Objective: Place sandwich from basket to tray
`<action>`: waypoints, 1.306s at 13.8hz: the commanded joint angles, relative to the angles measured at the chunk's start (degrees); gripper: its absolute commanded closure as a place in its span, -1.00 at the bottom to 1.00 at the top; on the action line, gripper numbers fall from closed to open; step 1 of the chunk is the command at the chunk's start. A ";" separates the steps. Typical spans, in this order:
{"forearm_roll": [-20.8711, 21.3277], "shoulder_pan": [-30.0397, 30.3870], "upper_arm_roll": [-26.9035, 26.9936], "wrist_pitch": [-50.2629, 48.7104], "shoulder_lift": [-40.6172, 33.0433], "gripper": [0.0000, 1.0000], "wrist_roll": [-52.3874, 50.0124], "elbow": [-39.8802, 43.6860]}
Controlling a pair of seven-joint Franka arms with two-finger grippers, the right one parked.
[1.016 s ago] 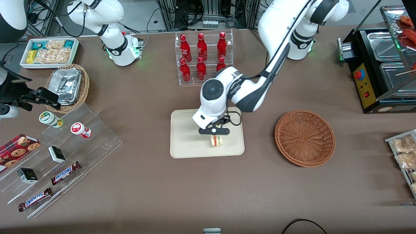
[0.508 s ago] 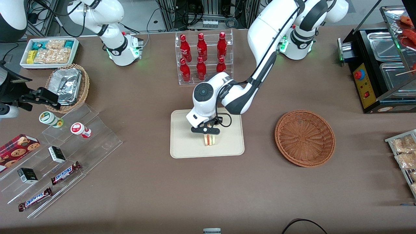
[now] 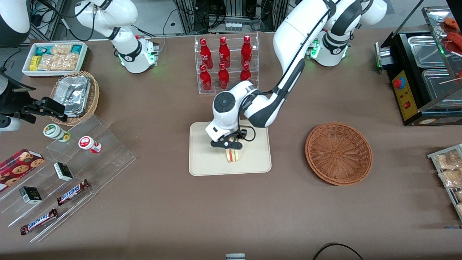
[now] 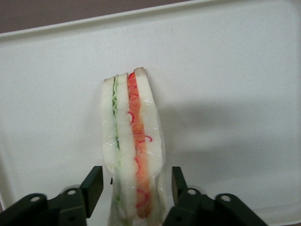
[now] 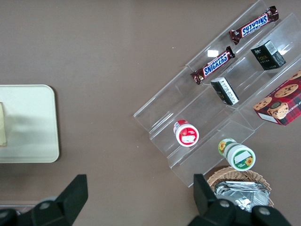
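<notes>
My gripper (image 4: 134, 186) over tray (image 3: 202, 166), fingers straddling sandwich (image 4: 132, 146), slight gap each side, apparently released | sandwich: light, soft, squashes easily | regrip flat bread faces, gently

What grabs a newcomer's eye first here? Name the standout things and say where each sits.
The white left arm reaches over the cream tray mid-table, its gripper open, fingers either side of an upright wedge sandwich resting on the tray. Toward the working arm's end lies an empty reddish-brown wicker basket. Farther from the front camera than the tray stands a clear rack of red bottles.
</notes>
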 commanded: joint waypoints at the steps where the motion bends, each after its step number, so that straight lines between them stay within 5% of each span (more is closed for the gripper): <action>1: 1.01 -0.81 1.33 -0.97 -2.76 -1.00 -2.93 0.69; 9: -0.56 -0.11 11.16 -14.57 -16.81 -1.00 -5.41 0.25; 18: -2.86 15.78 12.06 -27.50 -31.94 -1.00 14.17 -4.67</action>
